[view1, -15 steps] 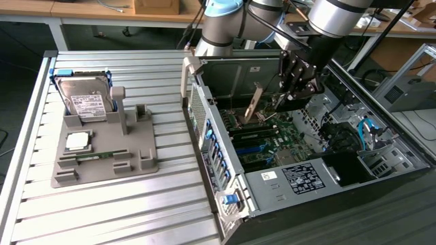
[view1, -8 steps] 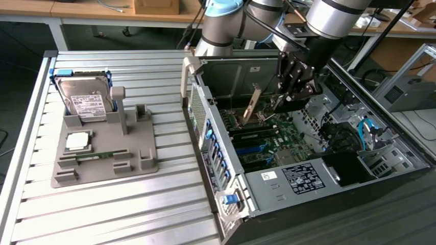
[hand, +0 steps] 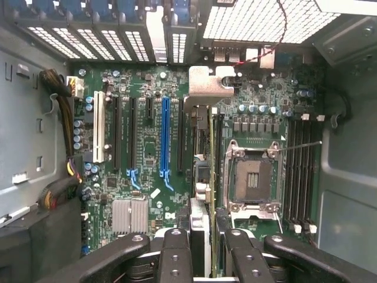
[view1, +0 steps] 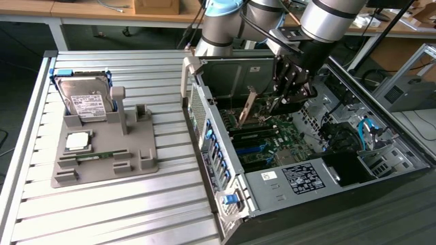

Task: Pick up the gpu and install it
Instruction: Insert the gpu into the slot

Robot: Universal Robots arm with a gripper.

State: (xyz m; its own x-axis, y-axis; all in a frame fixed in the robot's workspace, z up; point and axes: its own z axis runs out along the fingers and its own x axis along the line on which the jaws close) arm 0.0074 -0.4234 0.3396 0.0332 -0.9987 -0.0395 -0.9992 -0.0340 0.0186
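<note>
Silver-grey arm [view1: 327, 20] angled steeply down into open steel computer case [view1: 225, 153] | end effector [view1: 276, 108] clenched on thin dark gpu card [hand: 203, 171], held edge-on over green motherboard [hand: 147, 147]

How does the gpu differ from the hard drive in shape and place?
The gpu is a thin card, the hard drive a silver box with a white label. The gpu hangs in the gripper over the motherboard; the hard drive stands in the grey holder. Both are upright.
</note>
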